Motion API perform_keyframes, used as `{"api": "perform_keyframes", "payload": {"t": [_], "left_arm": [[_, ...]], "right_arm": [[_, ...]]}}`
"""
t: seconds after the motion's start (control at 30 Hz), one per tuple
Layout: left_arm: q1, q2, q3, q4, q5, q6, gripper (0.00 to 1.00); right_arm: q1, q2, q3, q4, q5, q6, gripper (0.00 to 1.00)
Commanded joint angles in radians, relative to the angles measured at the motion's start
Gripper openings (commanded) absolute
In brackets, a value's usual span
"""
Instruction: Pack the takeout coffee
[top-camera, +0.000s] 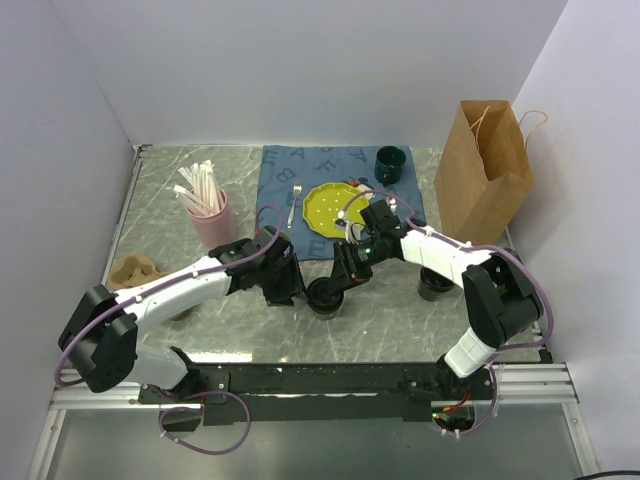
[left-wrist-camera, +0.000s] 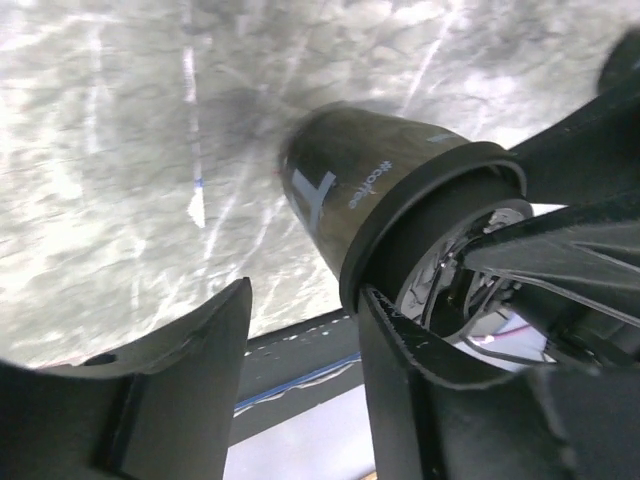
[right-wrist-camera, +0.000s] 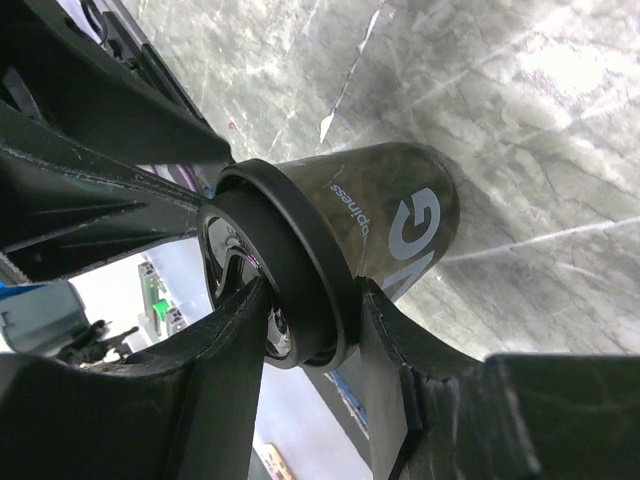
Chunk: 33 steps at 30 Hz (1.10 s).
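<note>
The takeout coffee (top-camera: 328, 296), a small black cup with a round black lid, stands on the marble table between my two grippers. My right gripper (top-camera: 347, 276) comes in from the right and is shut on the lid's rim; in the right wrist view its fingers (right-wrist-camera: 235, 330) pinch the lid of the cup (right-wrist-camera: 395, 215) from both sides. My left gripper (top-camera: 298, 284) is open just left of the cup. In the left wrist view the cup (left-wrist-camera: 365, 180) lies outside the gap of the left gripper (left-wrist-camera: 305, 300), against the outer side of one finger.
A brown paper bag (top-camera: 485, 170) stands upright at the back right. A dark green mug (top-camera: 390, 163), a yellow plate (top-camera: 330, 208) and a fork (top-camera: 293, 203) lie on a blue cloth (top-camera: 290, 165). A pink cup of straws (top-camera: 210, 215) stands at left. A black round object (top-camera: 435, 287) sits right of the arms.
</note>
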Motion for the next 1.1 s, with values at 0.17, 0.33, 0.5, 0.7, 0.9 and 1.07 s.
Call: {"api": "perform_keyframes", "payload": {"t": [0.17, 0.33, 0.5, 0.7, 0.9, 1.07], "left_arm": [[0.022, -0.01, 0.091, -0.045, -0.044, 0.08, 0.62], [0.023, 0.005, 0.12, -0.065, -0.059, 0.094, 0.62], [0.023, -0.017, 0.11, -0.063, -0.077, 0.091, 0.62], [0.022, -0.01, 0.122, -0.06, -0.071, 0.1, 0.62], [0.023, 0.001, 0.136, -0.062, -0.068, 0.109, 0.63], [0.023, -0.005, 0.149, -0.071, -0.084, 0.12, 0.63]], "right_arm": [[0.021, 0.053, 0.018, -0.079, 0.136, -0.105, 0.38], [0.021, 0.042, 0.05, -0.104, 0.129, -0.111, 0.49], [0.019, 0.024, 0.093, -0.136, 0.114, -0.1, 0.62], [0.017, 0.018, 0.155, -0.177, 0.12, -0.093, 0.66], [0.017, 0.011, 0.175, -0.193, 0.105, -0.096, 0.69], [0.017, -0.007, 0.185, -0.208, 0.109, -0.094, 0.69]]}}
